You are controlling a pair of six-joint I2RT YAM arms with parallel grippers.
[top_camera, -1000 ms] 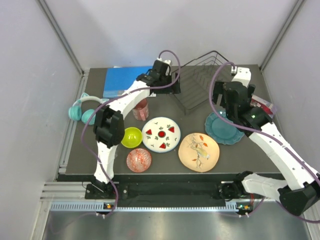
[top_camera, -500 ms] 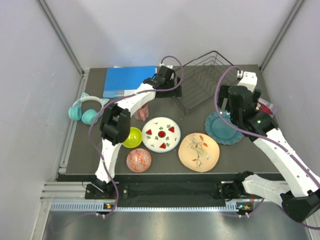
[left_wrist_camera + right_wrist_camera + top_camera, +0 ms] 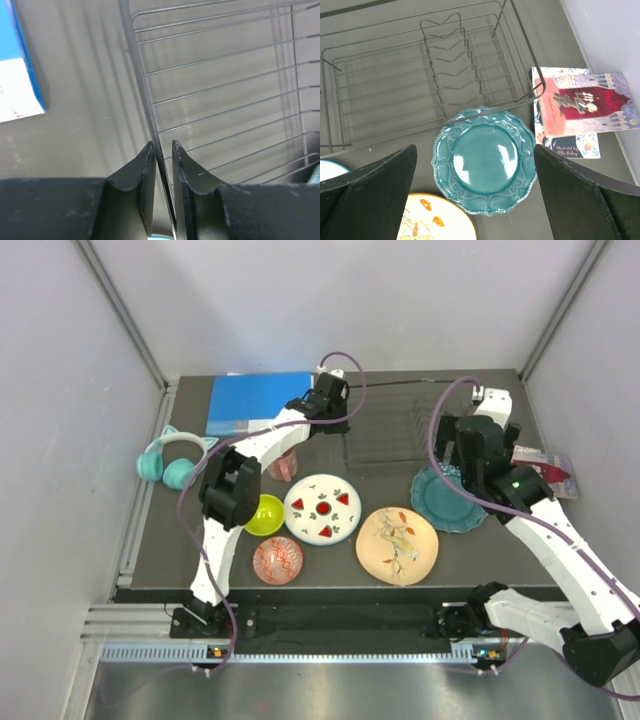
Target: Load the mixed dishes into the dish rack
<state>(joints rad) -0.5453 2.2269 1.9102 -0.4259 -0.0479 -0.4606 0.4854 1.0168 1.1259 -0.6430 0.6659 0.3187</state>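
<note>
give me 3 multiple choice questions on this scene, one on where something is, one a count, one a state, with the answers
1. Where is the teal scalloped plate?
A. lying flat at the near right corner of the dish rack
B. standing upright inside the rack
C. stacked on another plate

2. How many plates are in view?
A. two
B. three
C. five

3. What is the left gripper doing?
A. wide open, around nothing
B. closed on a bowl's rim
C. closed around the rack's rim wire

Answers:
1 A: the right wrist view shows it lying by that corner, with the rim wire crossing its edge.
2 B: the white plate, the peach plate and the teal one.
3 C: the left wrist view shows the wire between its fingers.
</note>
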